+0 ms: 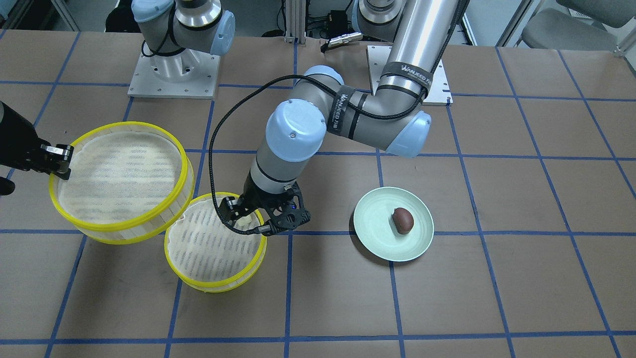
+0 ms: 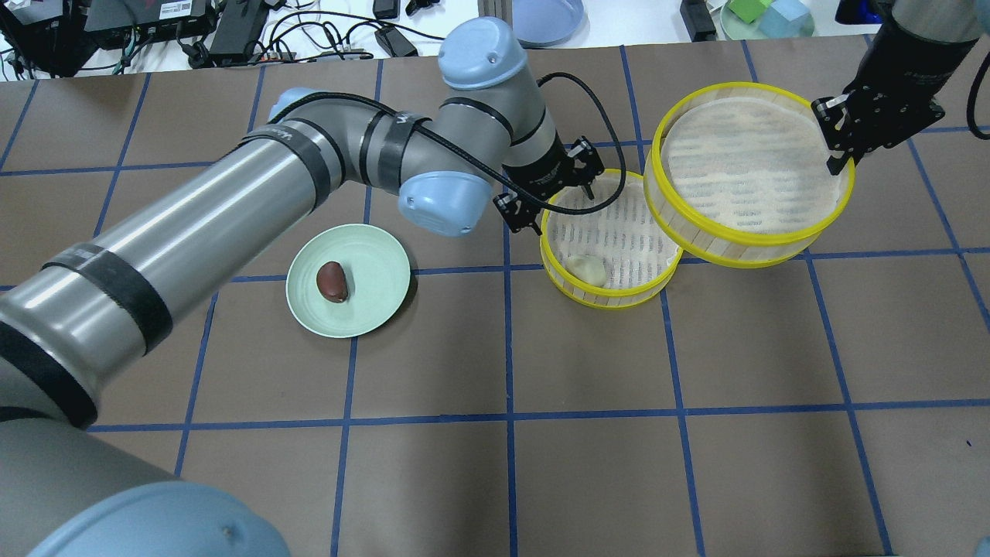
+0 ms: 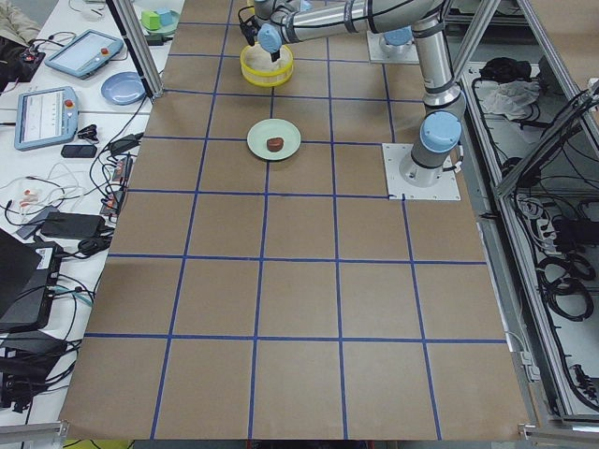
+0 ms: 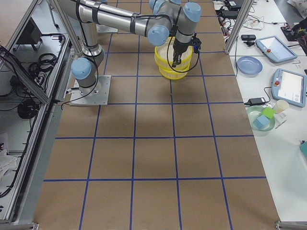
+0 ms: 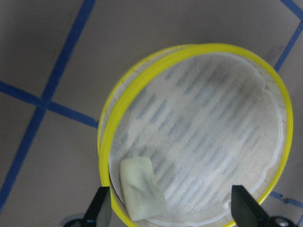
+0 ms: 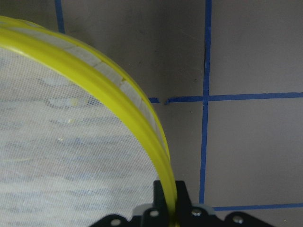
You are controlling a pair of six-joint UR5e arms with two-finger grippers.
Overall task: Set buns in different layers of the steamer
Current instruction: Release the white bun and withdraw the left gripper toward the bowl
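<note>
The pale cream bun lies on the mesh floor of the lower steamer tray, near its rim, and also shows in the left wrist view. My left gripper hangs open and empty above that tray; in the left wrist view its fingertips stand wide apart. The dark reddish-brown bun lies on the pale green plate. My right gripper is shut on the yellow rim of the upper tray, held tilted beside the lower one; the right wrist view shows the clamp.
The plate with the dark bun sits on the robot's left of the trays. The arm bases stand at the robot's edge of the table. A blue dish and cables lie beyond the far edge.
</note>
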